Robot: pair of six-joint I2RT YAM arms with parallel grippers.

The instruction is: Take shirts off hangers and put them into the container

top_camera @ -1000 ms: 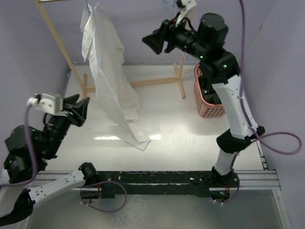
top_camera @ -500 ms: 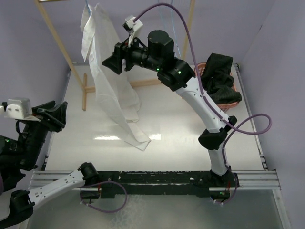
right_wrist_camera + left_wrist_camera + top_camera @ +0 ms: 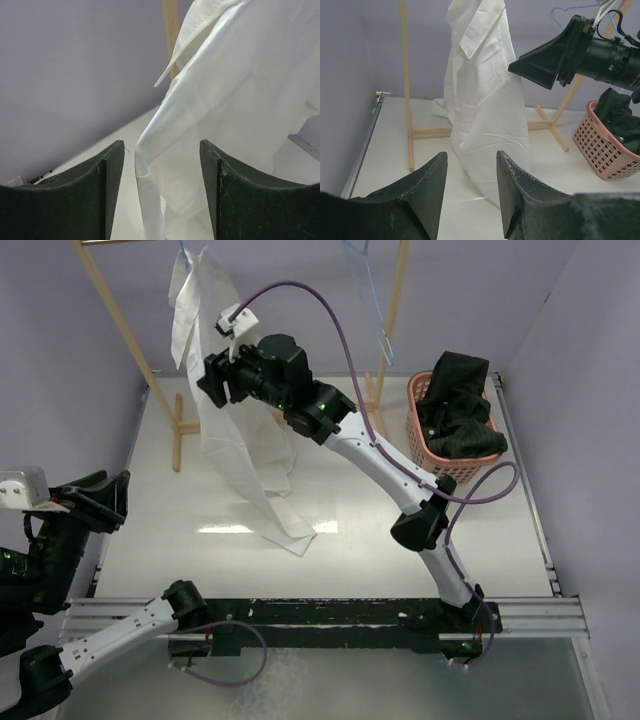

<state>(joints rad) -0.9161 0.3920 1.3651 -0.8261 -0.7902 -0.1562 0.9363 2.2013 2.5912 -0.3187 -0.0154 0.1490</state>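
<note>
My right gripper [image 3: 212,380] facing the hanging white cloth shirt [image 3: 240,450]
Its jaws are spread, empty; my left gripper [image 3: 470,156] likewise; black cloth shirt [image 3: 455,405] lies in salmon-pink lattice plastic basket [image 3: 445,468].

Pale wooden rack [image 3: 405,60] on splayed feet atop a white table [image 3: 200,560], lavender walls [image 3: 60,340] around.

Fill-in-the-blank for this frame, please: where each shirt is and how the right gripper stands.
The basket holds the ____ shirt.
The white shirt hangs on the wooden ____.
The right gripper, facing the white shirt, has its jaws ____.
Missing words: black; rack; open.
</note>
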